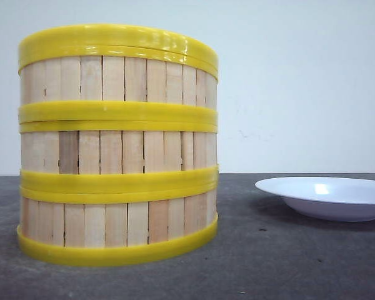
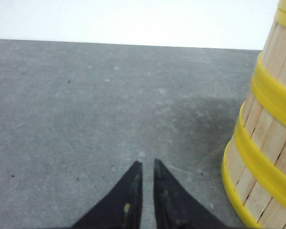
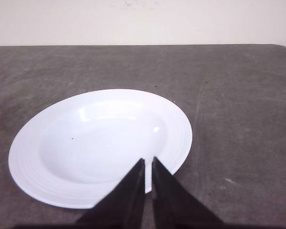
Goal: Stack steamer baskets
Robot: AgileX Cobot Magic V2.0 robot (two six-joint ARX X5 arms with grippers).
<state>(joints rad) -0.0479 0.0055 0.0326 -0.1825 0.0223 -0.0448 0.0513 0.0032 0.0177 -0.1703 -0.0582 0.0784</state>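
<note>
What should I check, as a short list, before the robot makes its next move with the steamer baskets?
1. Three round wooden-slat steamer baskets with yellow rims stacked in one column: ok.
2. Rims aligned, stack upright: ok.
3. Left gripper free of the stack, tips nearly together, holding nothing: ok.
4. Right gripper tips nearly together, above the white round plate; touching it or not: cannot tell.
5. Plate apart from the stack on the grey table: ok.
6. Lid on top of the stack: cannot tell.

You see three baskets stacked in one upright column at nine o'clock on the table. The plate sits at three o'clock, well apart from them.
</note>
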